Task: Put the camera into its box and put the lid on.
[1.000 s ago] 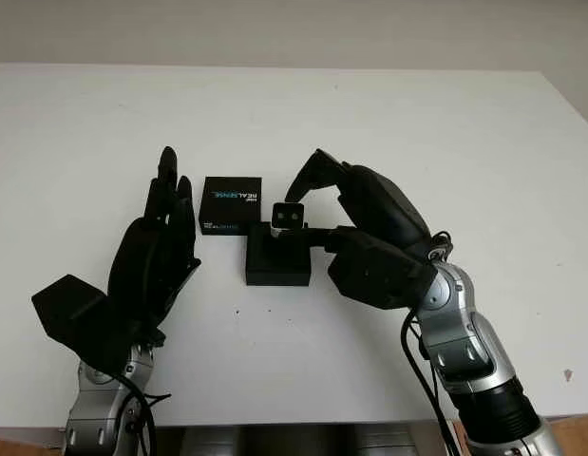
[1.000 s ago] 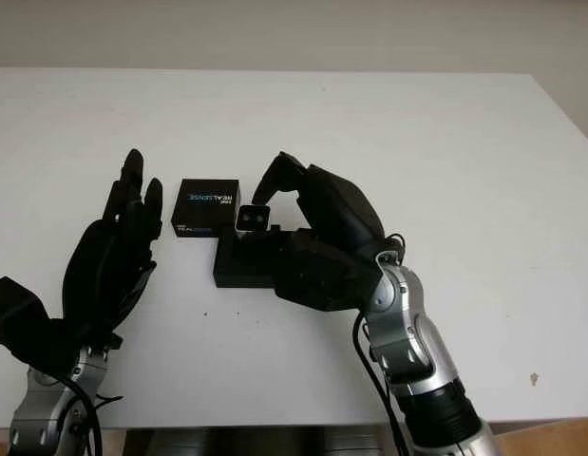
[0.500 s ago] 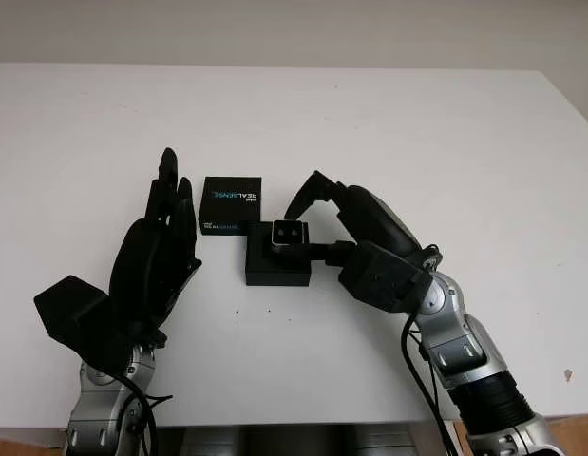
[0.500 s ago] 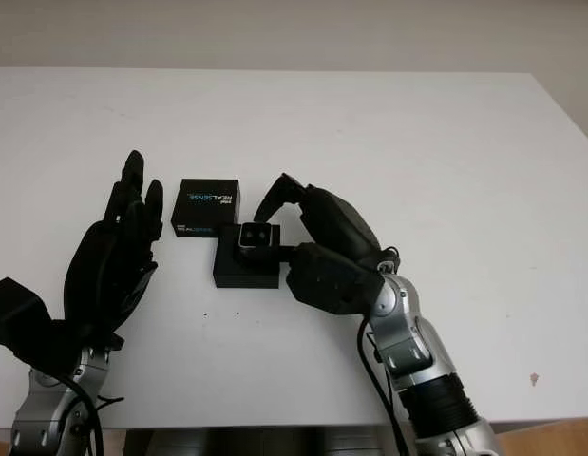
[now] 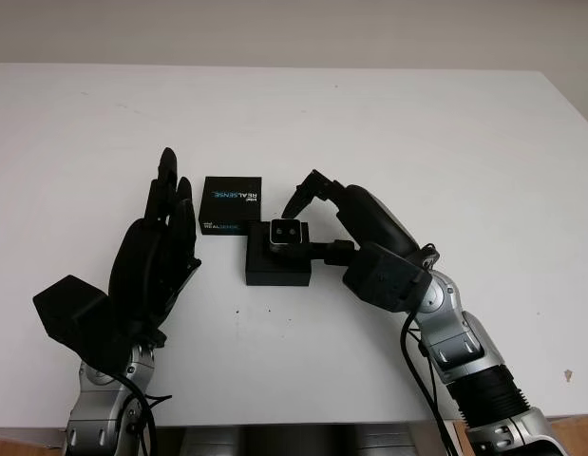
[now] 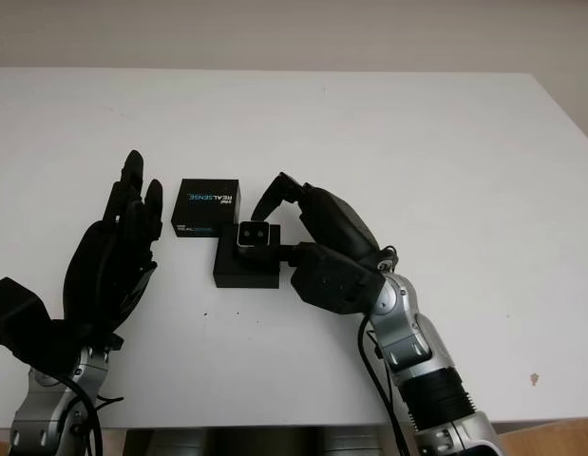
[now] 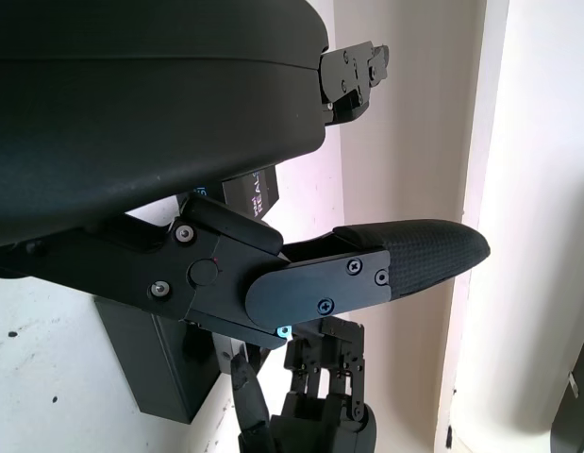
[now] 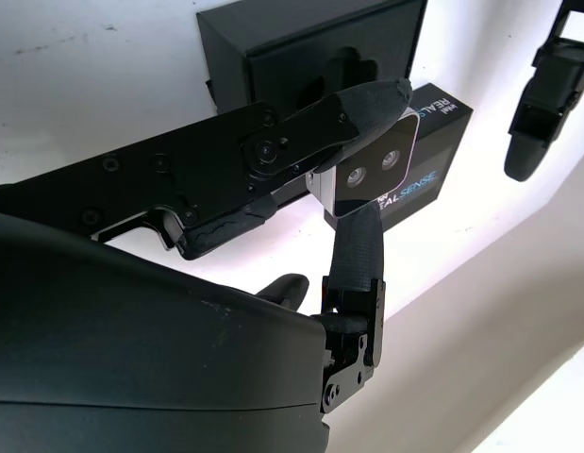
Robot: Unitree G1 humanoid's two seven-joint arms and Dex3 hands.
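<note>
Two fingers of our right hand (image 5: 317, 214) pinch the camera (image 5: 286, 231) just above the box (image 5: 277, 263)'s far edge; next we lower it in. Our open left hand (image 5: 156, 261) waits left, the lid (image 5: 231, 204) beyond.

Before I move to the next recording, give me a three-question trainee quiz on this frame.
1. True or false: the camera is held in the right hand, above the open box.
2. The lid lies: A) on the box; B) on the table beside the box, on its far-left side; C) in the left hand.
3. Fill in: the left hand is ____ and holds nothing, to the left of the box.

Key: 1 true; 2 B; 3 open.
</note>
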